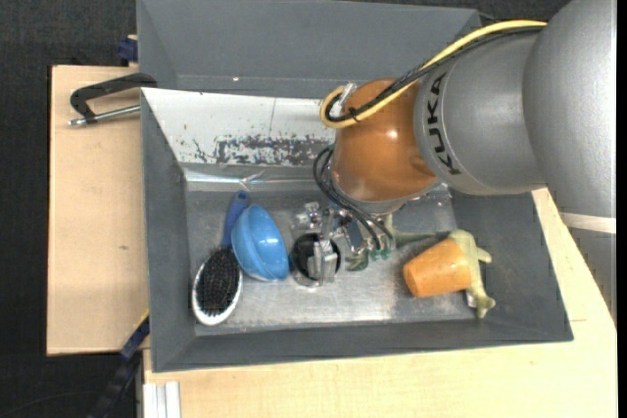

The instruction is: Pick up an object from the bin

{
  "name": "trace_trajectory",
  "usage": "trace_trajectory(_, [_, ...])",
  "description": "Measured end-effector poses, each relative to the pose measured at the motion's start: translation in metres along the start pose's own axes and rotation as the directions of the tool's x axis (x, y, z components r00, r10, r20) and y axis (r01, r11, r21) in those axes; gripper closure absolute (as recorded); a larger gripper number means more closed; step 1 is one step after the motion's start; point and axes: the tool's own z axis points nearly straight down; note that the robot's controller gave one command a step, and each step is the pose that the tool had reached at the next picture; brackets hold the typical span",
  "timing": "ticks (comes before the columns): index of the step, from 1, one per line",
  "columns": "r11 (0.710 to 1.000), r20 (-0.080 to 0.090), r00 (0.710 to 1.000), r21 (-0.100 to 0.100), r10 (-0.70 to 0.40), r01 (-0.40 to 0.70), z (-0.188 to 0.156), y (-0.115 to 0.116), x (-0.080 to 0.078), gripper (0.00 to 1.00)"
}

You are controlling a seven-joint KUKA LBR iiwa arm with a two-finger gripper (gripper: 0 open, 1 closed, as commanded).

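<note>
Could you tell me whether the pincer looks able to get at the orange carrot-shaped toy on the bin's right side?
Probably yes. The orange toy lies against a greenish toy on the bin floor beside the pincer, with nothing on top; the blue scoop and black brush lie on the other side.

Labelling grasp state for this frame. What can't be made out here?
1. Camera view: dark round shape at the tool; wiring clutters it, so it could be tool part or bin thing.
2. Floor of the bin behind the tool: hidden by the orange wrist cover.
3. Bin's right back corner: hidden by the grey arm.
4. Blue rounded thing: kind unclear.
</note>
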Motion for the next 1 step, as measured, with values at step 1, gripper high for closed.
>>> trace_trajectory(1, [0.863,0.008,0.863,0.007,-0.505,0.505,-0.2389,0.0138,-0.0025,1.0])
